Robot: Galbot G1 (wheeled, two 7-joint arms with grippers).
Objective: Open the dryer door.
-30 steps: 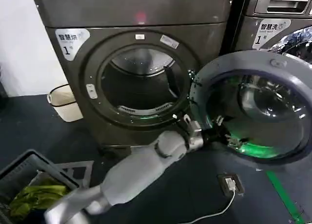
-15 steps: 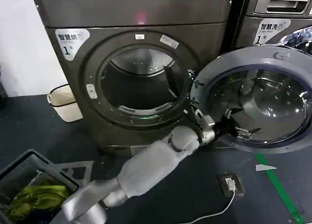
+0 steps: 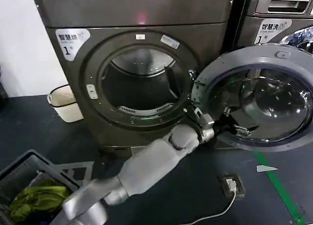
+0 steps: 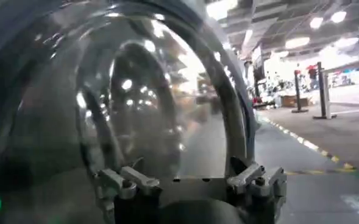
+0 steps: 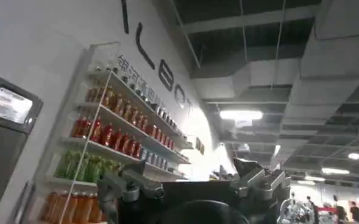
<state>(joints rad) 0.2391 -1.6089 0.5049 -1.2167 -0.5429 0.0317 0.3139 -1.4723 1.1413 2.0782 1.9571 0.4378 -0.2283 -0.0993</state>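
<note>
The dark grey dryer (image 3: pixel 73 78) has its round drum opening (image 3: pixel 139 85) uncovered. The dryer door (image 3: pixel 276 56) hangs swung out to the right on its hinge, with its inner glass bowl (image 3: pixel 269 102) facing me. My left arm reaches across from the lower left. Its gripper (image 3: pixel 234 128) is at the lower left of the door's inner side, open, with nothing between the fingers. In the left wrist view the door glass (image 4: pixel 136 109) looms close ahead of the left gripper (image 4: pixel 185 176). My right gripper (image 5: pixel 191 179) is open and points up at a ceiling and a shelf.
A white bin (image 3: pixel 63 102) stands left of the dryer. A dark basket (image 3: pixel 22 168) with green cloth sits at the lower left. A plug and cable (image 3: pixel 229 186) lie on the floor by a green tape line (image 3: pixel 281 191). A second machine (image 3: pixel 279 19) stands behind the open door.
The door has swung farther out to the right and back. My left gripper went right with it, mostly in the first half second; since then it has barely shifted.
</note>
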